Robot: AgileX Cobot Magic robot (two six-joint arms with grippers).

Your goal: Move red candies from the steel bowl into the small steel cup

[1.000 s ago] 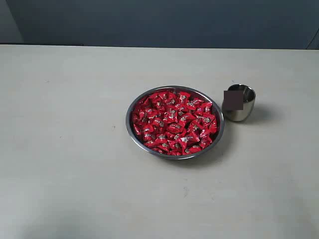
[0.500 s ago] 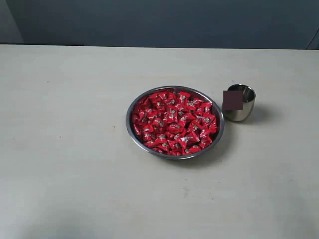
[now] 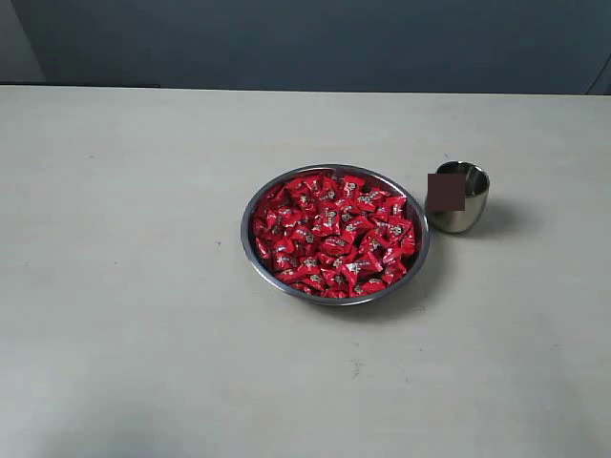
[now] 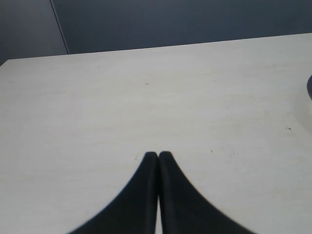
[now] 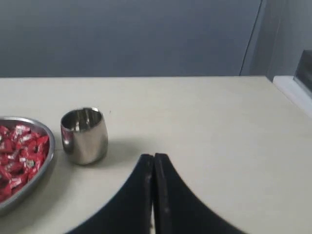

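Observation:
The steel bowl sits mid-table, heaped with red candies. Just right of it stands the small steel cup, upright; a dark square patch covers part of it. Neither arm appears in the exterior view. In the right wrist view my right gripper is shut with nothing in it, hovering over bare table a short way from the cup, and the bowl's rim and candies show at the edge. My left gripper is shut and empty over bare table; the bowl's edge just shows at the right of its view, and the cup is not in it.
The pale table runs to a dark grey wall at the back. In the right wrist view the table's side edge lies off beyond the gripper.

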